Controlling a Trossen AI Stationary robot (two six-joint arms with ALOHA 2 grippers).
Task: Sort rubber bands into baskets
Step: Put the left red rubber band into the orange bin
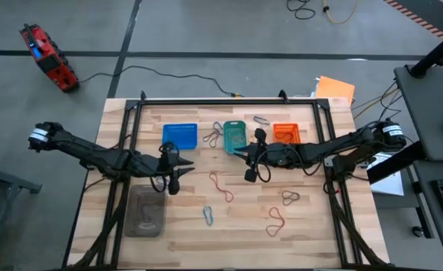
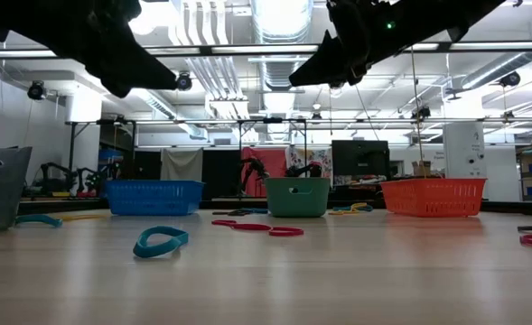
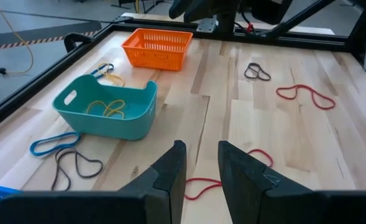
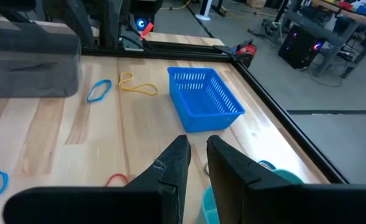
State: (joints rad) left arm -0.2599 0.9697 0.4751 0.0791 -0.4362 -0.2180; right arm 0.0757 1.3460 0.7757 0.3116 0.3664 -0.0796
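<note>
Three small plastic baskets stand in a row near the far edge of the pale wooden plank table (image 1: 311, 233); the teal basket (image 1: 235, 135) is in the middle, with the blue basket (image 1: 180, 135) to its left and the orange basket (image 1: 286, 132) to its right. The teal basket holds a thin yellow rubber band (image 3: 110, 108); a blue band (image 3: 51, 142) and a dark grey band (image 3: 76, 167) lie on the wood between the teal basket and the blue one. In front of the teal basket a long red band (image 1: 221, 186) lies on the table, a small blue band (image 1: 208, 216) nearer still, and a red band (image 1: 275, 221) and a dark band (image 1: 290, 197) off to the right. The left gripper (image 1: 174, 179) hangs above the table just in front of the blue basket, fingers (image 3: 168, 175) slightly parted and holding nothing; the right gripper (image 1: 250, 172) hangs just in front of the teal basket, fingers (image 4: 170, 171) likewise a little apart and empty. A clear grey plastic container (image 1: 144, 213) sits in front of the blue basket, near the table's left side.
</note>
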